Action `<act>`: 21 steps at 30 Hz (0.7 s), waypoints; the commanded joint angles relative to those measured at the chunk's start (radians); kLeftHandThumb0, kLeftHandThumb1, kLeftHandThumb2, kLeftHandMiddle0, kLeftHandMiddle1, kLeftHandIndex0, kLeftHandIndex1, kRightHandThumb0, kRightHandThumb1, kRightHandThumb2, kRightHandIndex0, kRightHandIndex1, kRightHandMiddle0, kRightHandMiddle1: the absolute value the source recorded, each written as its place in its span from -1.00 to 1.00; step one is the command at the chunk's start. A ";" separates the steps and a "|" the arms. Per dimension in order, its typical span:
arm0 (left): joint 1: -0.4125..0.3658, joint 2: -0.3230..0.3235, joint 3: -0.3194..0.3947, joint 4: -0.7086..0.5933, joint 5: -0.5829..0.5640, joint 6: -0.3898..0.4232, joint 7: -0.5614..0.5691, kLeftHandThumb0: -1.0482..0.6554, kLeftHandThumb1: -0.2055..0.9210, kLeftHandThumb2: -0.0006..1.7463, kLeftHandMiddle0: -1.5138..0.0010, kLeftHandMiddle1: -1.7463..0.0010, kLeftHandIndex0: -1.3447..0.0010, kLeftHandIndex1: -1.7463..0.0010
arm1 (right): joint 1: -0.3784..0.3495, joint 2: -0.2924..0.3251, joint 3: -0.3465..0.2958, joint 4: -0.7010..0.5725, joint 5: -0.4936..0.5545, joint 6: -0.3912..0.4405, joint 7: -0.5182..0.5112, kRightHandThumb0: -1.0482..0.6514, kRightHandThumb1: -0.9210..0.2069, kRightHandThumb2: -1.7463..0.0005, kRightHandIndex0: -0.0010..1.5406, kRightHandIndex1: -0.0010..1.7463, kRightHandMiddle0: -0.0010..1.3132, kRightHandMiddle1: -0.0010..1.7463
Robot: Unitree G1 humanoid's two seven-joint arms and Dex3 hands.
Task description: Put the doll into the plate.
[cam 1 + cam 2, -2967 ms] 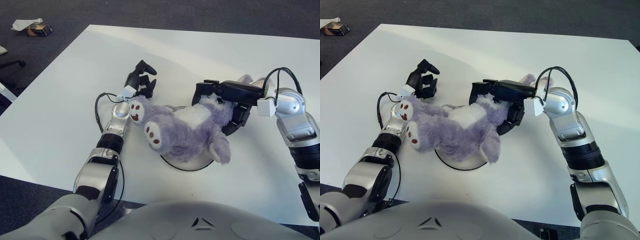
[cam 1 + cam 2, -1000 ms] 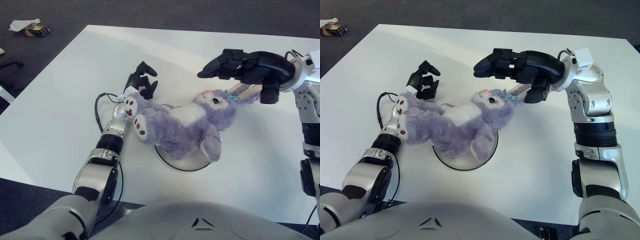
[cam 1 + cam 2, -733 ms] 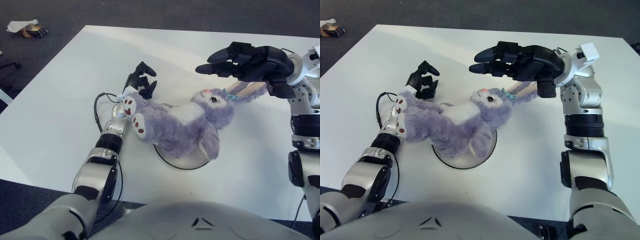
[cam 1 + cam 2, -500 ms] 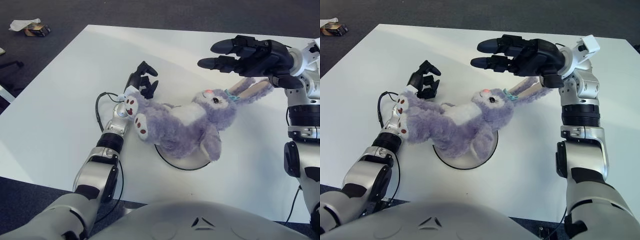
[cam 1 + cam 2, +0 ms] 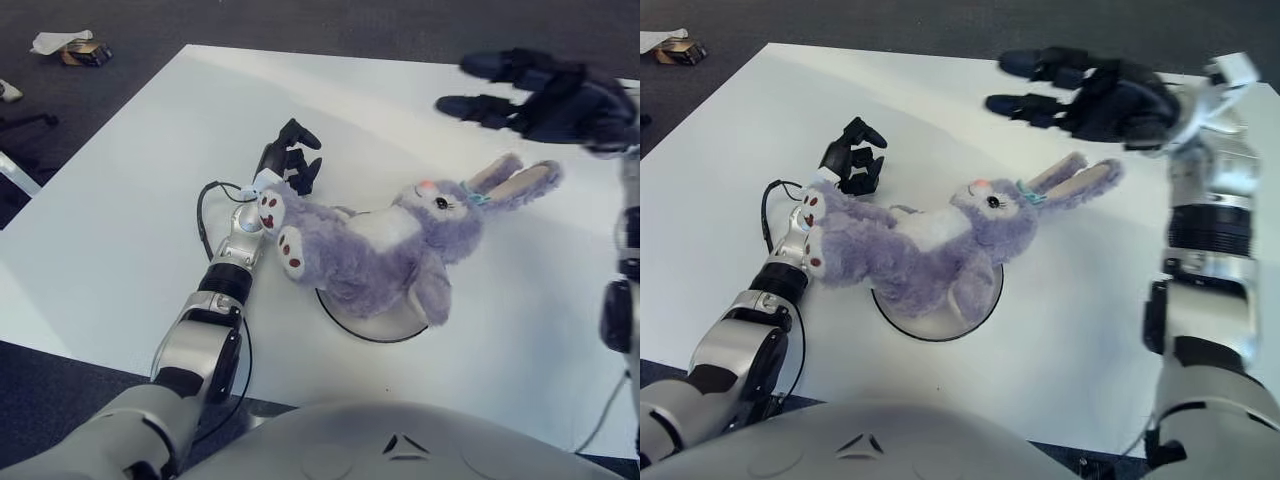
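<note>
A purple plush bunny doll [image 5: 385, 250] lies on its back across a white plate [image 5: 375, 322] with a dark rim; its feet stick out left and its ears [image 5: 515, 182] right over the table. My right hand [image 5: 1070, 90] hovers high above the ears, fingers spread, holding nothing. My left hand [image 5: 290, 160] shows beside the doll's feet, fingers curled, empty.
The white table [image 5: 130, 200] spreads all round the plate. Its left edge [image 5: 90, 150] runs diagonally, with dark carpet beyond. Small litter [image 5: 70, 45] lies on the floor at the far left.
My right hand has risen off the doll's head. The doll lies on the plate. The left hand has stayed put.
</note>
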 commanded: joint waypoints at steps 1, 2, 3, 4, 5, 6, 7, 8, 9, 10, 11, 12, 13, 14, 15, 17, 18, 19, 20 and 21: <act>0.079 0.004 -0.007 0.049 0.012 -0.011 0.003 -0.22 0.59 -0.04 -0.26 -1.00 0.50 -1.00 | 0.086 -0.007 0.010 -0.098 -0.128 -0.062 -0.150 -0.84 -0.85 0.72 -0.76 -0.93 -1.00 -0.48; 0.079 0.005 -0.008 0.049 0.012 -0.012 0.004 -0.22 0.59 -0.04 -0.26 -1.00 0.50 -1.00 | 0.113 -0.003 0.008 -0.114 -0.155 -0.096 -0.182 -0.83 -0.80 0.72 -0.74 -0.93 -1.00 -0.44; 0.079 0.006 -0.008 0.049 0.012 -0.012 0.003 -0.22 0.59 -0.04 -0.26 -1.00 0.50 -1.00 | 0.127 -0.002 0.008 -0.128 -0.179 -0.111 -0.214 -0.83 -0.79 0.73 -0.73 -0.92 -1.00 -0.43; 0.079 0.006 -0.008 0.049 0.011 -0.012 0.003 -0.22 0.59 -0.04 -0.26 -1.00 0.50 -1.00 | 0.133 -0.002 0.009 -0.136 -0.189 -0.114 -0.233 -0.81 -0.76 0.73 -0.71 -0.92 -1.00 -0.41; 0.079 0.006 -0.009 0.049 0.010 -0.013 0.002 -0.22 0.59 -0.04 -0.27 -1.00 0.50 -1.00 | 0.134 -0.004 0.011 -0.145 -0.199 -0.113 -0.253 -0.79 -0.74 0.73 -0.70 -0.91 -1.00 -0.39; 0.080 0.007 -0.009 0.049 0.009 -0.013 0.001 -0.22 0.59 -0.04 -0.27 -1.00 0.50 -1.00 | 0.137 -0.004 0.013 -0.153 -0.206 -0.112 -0.268 -0.77 -0.70 0.70 -0.68 -0.91 -1.00 -0.38; 0.080 0.008 -0.009 0.049 0.008 -0.013 0.000 -0.22 0.59 -0.04 -0.27 -1.00 0.50 -1.00 | 0.139 -0.004 0.013 -0.158 -0.209 -0.111 -0.277 -0.77 -0.69 0.69 -0.67 -0.91 -1.00 -0.38; 0.080 0.008 -0.008 0.049 0.005 -0.013 -0.003 -0.22 0.59 -0.04 -0.27 -1.00 0.50 -1.00 | 0.139 -0.003 0.016 -0.152 -0.232 -0.121 -0.306 -0.76 -0.67 0.68 -0.66 -0.92 -1.00 -0.37; 0.080 0.009 -0.008 0.049 0.004 -0.014 -0.004 -0.22 0.59 -0.04 -0.27 -1.00 0.50 -1.00 | 0.140 -0.002 0.017 -0.147 -0.249 -0.128 -0.326 -0.74 -0.65 0.64 -0.64 -0.91 -1.00 -0.35; 0.080 0.009 -0.008 0.050 0.001 -0.014 -0.007 -0.22 0.59 -0.04 -0.27 -1.00 0.50 -1.00 | 0.140 0.001 0.015 -0.141 -0.266 -0.136 -0.352 -0.71 -0.60 0.57 -0.60 -0.89 -1.00 -0.32; 0.080 0.010 -0.007 0.051 -0.001 -0.015 -0.008 -0.22 0.59 -0.04 -0.27 -1.00 0.50 -1.00 | 0.140 0.002 0.013 -0.137 -0.277 -0.140 -0.370 -0.68 -0.55 0.49 -0.57 -0.87 -1.00 -0.28; 0.080 0.010 -0.007 0.052 -0.002 -0.016 -0.010 -0.22 0.59 -0.04 -0.27 -1.00 0.50 -1.00 | 0.144 0.007 0.008 -0.139 -0.287 -0.142 -0.393 -0.66 -0.52 0.45 -0.54 -0.86 -1.00 -0.26; 0.079 0.010 -0.006 0.053 -0.005 -0.016 -0.012 -0.22 0.59 -0.04 -0.27 -1.00 0.50 -1.00 | 0.149 0.012 0.003 -0.145 -0.297 -0.139 -0.424 -0.64 -0.51 0.42 -0.53 -0.85 -1.00 -0.24; 0.079 0.010 -0.005 0.055 -0.007 -0.017 -0.015 -0.22 0.59 -0.04 -0.27 -1.00 0.50 -1.00 | 0.152 0.016 0.000 -0.152 -0.304 -0.136 -0.445 -0.61 -0.51 0.39 -0.49 -0.82 -1.00 -0.19; 0.079 0.010 -0.004 0.055 -0.008 -0.018 -0.017 -0.21 0.60 -0.04 -0.27 -1.00 0.51 -1.00 | 0.155 0.018 0.000 -0.156 -0.308 -0.134 -0.459 -0.59 -0.50 0.36 -0.47 -0.81 -1.00 -0.15; 0.078 0.009 -0.001 0.058 -0.016 -0.020 -0.026 -0.21 0.60 -0.04 -0.27 -1.00 0.51 -1.00 | 0.172 0.025 -0.014 -0.175 -0.317 -0.112 -0.516 -0.56 -0.48 0.31 -0.47 -0.71 -1.00 -0.10; 0.078 0.009 0.001 0.058 -0.020 -0.021 -0.030 -0.21 0.60 -0.05 -0.27 -1.00 0.51 -1.00 | 0.182 0.027 -0.022 -0.184 -0.320 -0.101 -0.542 -0.52 -0.46 0.26 -0.52 -0.52 -1.00 -0.04; 0.078 0.008 0.002 0.059 -0.023 -0.021 -0.033 -0.21 0.60 -0.05 -0.26 -1.00 0.51 -1.00 | 0.193 0.030 -0.033 -0.194 -0.320 -0.089 -0.567 -0.51 -0.45 0.24 -0.54 -0.43 -1.00 -0.01; 0.078 0.008 0.003 0.059 -0.025 -0.021 -0.035 -0.21 0.61 -0.05 -0.26 -1.00 0.51 -1.00 | 0.201 0.033 -0.038 -0.202 -0.319 -0.081 -0.583 -0.48 -0.44 0.20 -0.58 -0.30 -1.00 0.03; 0.078 0.009 0.004 0.059 -0.026 -0.021 -0.036 -0.21 0.61 -0.05 -0.26 -1.00 0.51 -1.00 | 0.206 0.035 -0.044 -0.208 -0.319 -0.072 -0.600 -0.46 -0.43 0.18 -0.60 -0.21 -1.00 0.06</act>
